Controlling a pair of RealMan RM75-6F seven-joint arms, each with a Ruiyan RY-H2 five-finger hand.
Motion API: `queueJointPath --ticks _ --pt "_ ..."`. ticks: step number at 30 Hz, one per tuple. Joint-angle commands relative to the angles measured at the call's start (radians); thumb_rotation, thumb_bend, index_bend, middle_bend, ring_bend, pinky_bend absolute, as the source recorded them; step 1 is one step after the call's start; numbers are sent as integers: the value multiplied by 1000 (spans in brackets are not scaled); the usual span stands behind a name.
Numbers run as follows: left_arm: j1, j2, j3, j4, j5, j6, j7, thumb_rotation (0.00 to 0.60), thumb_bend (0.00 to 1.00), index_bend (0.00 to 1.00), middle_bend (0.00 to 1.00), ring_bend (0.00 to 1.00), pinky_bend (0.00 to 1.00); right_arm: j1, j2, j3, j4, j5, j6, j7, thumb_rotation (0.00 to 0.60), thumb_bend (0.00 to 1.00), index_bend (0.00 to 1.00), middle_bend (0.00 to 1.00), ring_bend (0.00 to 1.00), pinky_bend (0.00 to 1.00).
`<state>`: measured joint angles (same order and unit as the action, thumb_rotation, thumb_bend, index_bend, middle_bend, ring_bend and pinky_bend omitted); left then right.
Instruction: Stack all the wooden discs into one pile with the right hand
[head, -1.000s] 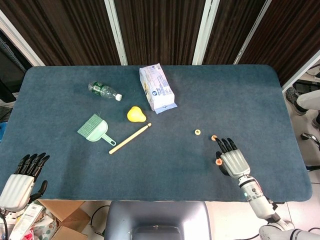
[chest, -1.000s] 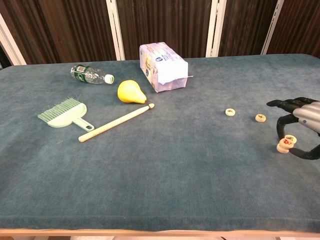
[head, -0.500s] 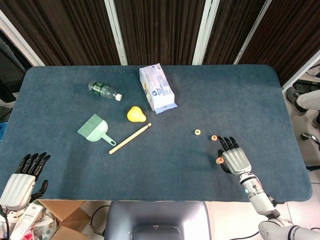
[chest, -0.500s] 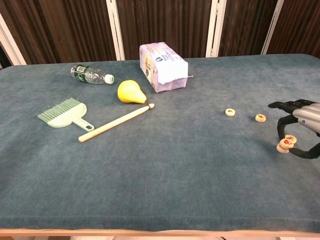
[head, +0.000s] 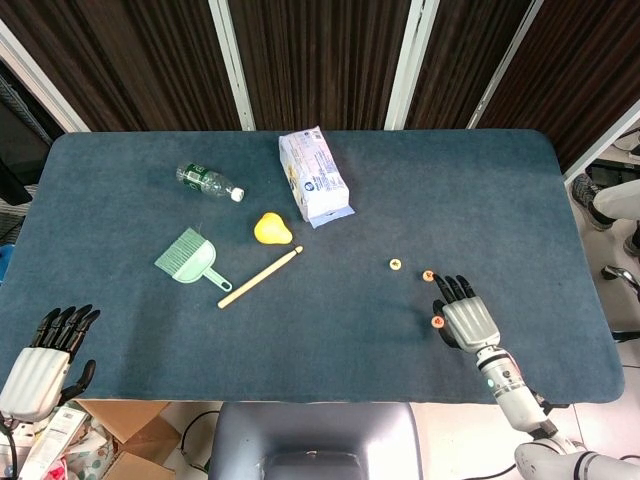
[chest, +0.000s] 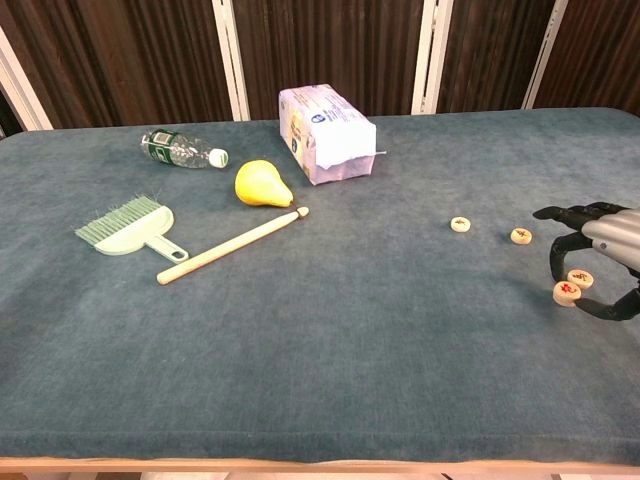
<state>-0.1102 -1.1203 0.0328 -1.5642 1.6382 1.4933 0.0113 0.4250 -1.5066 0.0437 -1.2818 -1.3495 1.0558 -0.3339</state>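
Several small wooden discs lie on the blue cloth at the right. One disc (chest: 460, 224) (head: 396, 264) sits alone, and a second disc (chest: 520, 236) (head: 428, 275) lies just off my right hand's fingertips. A stack of two discs (chest: 565, 292) (chest: 579, 278) and a single disc lie side by side, nearly touching, under the arch of my right hand (chest: 603, 258) (head: 467, 318), between fingers and thumb. In the head view only one disc (head: 437, 321) of these shows, beside the hand. The hand's fingers are spread and grip nothing. My left hand (head: 42, 358) hangs off the table's near left edge, fingers apart and empty.
On the left half lie a green hand brush (chest: 128, 227), a wooden stick (chest: 232, 246), a yellow pear (chest: 261, 185), a plastic bottle (chest: 183, 150) and a tissue pack (chest: 325, 120). The table's right edge (head: 590, 290) runs close to my right hand.
My right hand has barely moved. The red-marked disc beneath it, askew before, now lies squarely on another disc.
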Motion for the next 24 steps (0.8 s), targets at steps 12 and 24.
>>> queueJointPath --ticks 12,24 --pt "1 0 0 -1 -1 2 2 600 507 5 40 11 40 -15 26 11 -12 11 29 19 600 491 449 30 0 0" --pt "2 -1 0 -2 -2 1 6 600 507 6 40 11 41 5 0 20 48 40 -16 13 600 491 472 31 0 0"
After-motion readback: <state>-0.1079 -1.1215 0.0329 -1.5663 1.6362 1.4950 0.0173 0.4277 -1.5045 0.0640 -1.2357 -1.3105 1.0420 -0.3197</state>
